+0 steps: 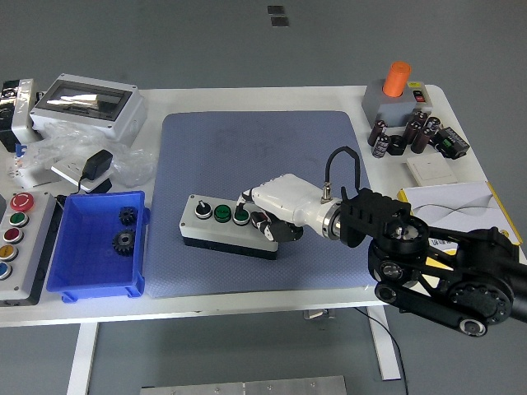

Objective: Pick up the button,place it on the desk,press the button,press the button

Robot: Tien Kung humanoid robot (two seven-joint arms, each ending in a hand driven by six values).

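A grey button box (216, 233) with a black base lies on the blue mat (263, 156), near its front. It carries a black-and-white knob at the left, then two green buttons (222, 212); its right end is hidden under my hand. My right hand (262, 212) is white, comes in from the right and lies over the box's right end. Its fingers are curled down, with the tips on the box top by the second green button. It grasps nothing. My left arm is out of view.
A blue bin (86, 276) with two black gears stands left of the mat. A second button panel (15, 239) lies at the far left. A grey enclosure (89, 103) and a black adapter sit at back left. Capacitors and an orange-topped switch (397, 86) stand at back right.
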